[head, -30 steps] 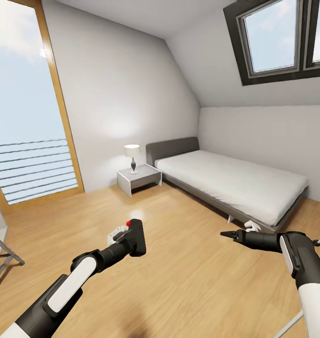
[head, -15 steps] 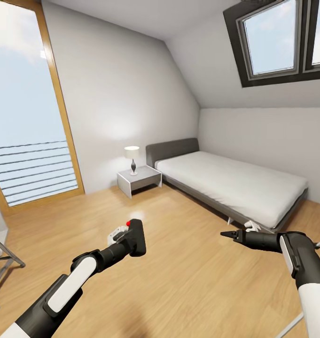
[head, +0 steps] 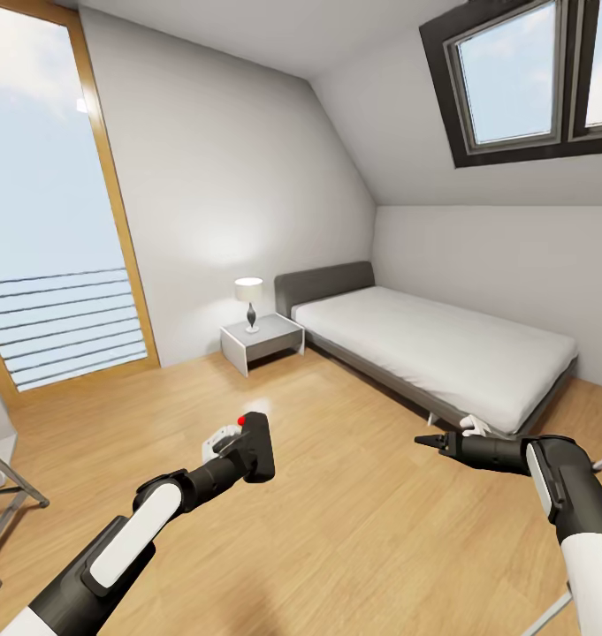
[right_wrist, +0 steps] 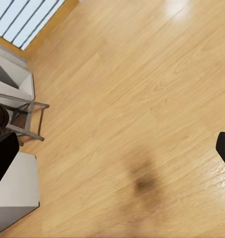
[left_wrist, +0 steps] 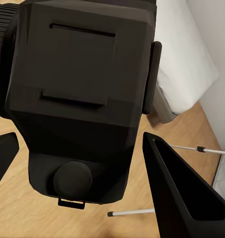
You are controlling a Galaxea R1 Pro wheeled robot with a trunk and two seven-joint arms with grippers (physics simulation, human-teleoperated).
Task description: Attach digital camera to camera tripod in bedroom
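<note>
No writing or brand can be read on anything in these views; the one mark is a small red dot on the top corner of the digital camera [head: 255, 447], which is otherwise plain black.

The left gripper [head: 239, 458] has the camera clamped between its fingers, held out ahead of the robot above the wood floor [head: 354, 521]. In the left wrist view the camera's boxy body [left_wrist: 80, 99] sits between the two dark fingers [left_wrist: 177, 193], with a round knob low on its face and two shallow raised panels above it.

The right gripper [head: 427, 441] reaches forward at about the same height, well apart from the left one. Its fingertips come together to a point in the head view, though the right wrist view shows them [right_wrist: 3, 158] spread at opposite edges, so I cannot tell how far open it is; nothing lies between them.

Beyond the right gripper stands the bed [head: 442, 349], and beyond the left gripper a nightstand [head: 261, 340] carrying a small lamp [head: 248, 303]. Thin silver legs, perhaps the camera tripod [head: 601, 461], lie just beside the right forearm.
</note>
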